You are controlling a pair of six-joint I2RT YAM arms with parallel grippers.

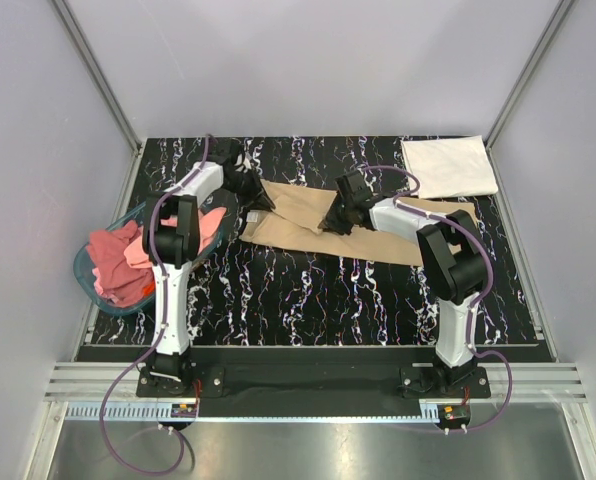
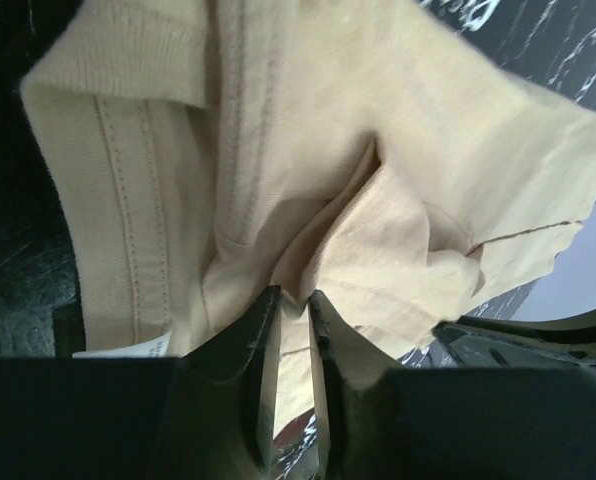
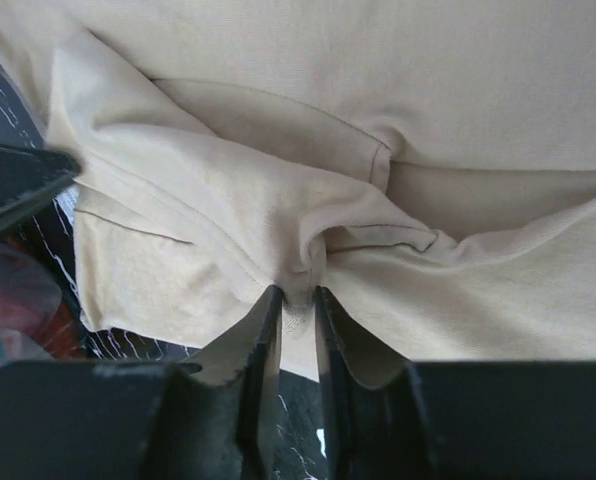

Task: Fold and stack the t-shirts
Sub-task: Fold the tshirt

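A tan t-shirt [image 1: 308,215] lies folded lengthwise across the middle of the black marbled table. My left gripper [image 1: 262,203] is shut on its left end near the collar; the left wrist view shows the tan cloth [image 2: 378,200] bunched between the fingertips [image 2: 269,300], with the white neck label [image 2: 128,347] beside them. My right gripper [image 1: 330,224] is shut on a pinch of the shirt's cloth back from the near edge, seen in the right wrist view [image 3: 298,200]. A folded white t-shirt [image 1: 448,166] lies at the back right. Pink and red t-shirts [image 1: 118,262] sit in the blue basket [image 1: 88,268].
The basket stands at the table's left edge beside the left arm. The grey enclosure walls close in the table at the back and both sides. The table's front part [image 1: 318,300] shows bare marbled surface.
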